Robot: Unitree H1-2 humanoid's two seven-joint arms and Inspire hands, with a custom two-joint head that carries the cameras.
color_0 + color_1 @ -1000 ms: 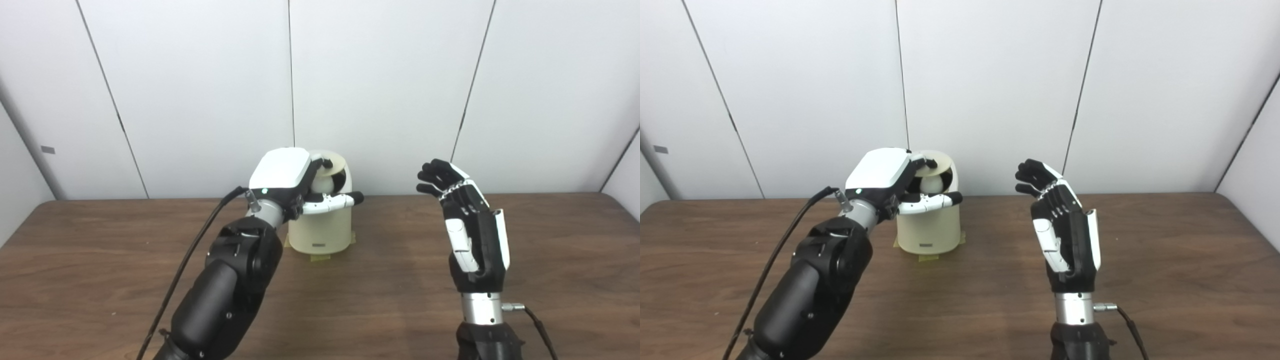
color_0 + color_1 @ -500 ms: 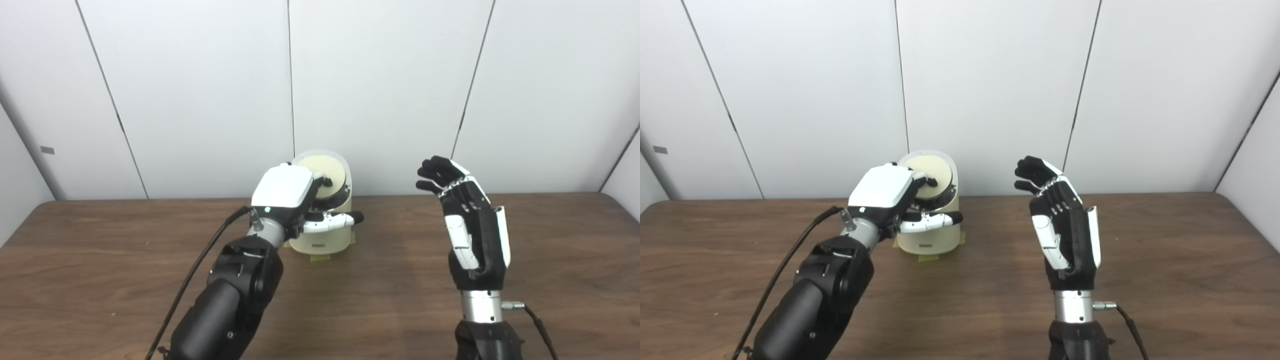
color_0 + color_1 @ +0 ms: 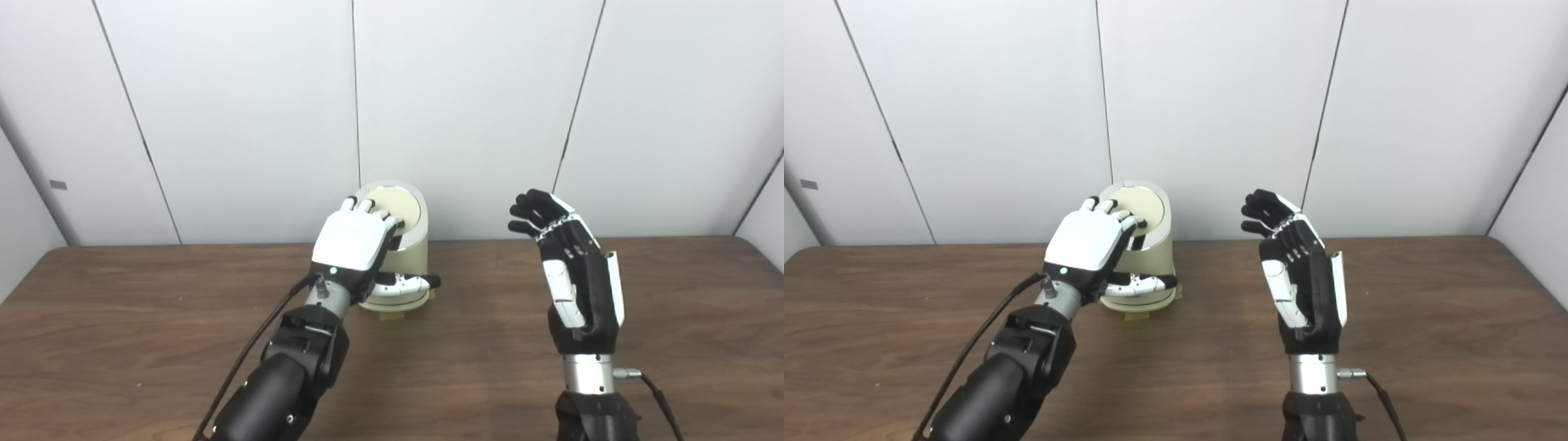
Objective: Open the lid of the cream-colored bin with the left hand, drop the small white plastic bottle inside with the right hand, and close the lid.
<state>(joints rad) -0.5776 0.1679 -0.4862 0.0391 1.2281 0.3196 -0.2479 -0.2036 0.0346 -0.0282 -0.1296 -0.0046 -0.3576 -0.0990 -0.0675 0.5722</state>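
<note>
Your left hand (image 3: 354,246) is lying fingers-spread on the bin (image 3: 409,252) lid (image 3: 393,207), gripping nothing; your right hand (image 3: 576,275) is hovering open, empty. The bin's small label is reading illegible; bottle unseen in both views.

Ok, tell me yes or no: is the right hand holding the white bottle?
No, the right hand is raised, open and empty above the table, right of the bin.
</note>
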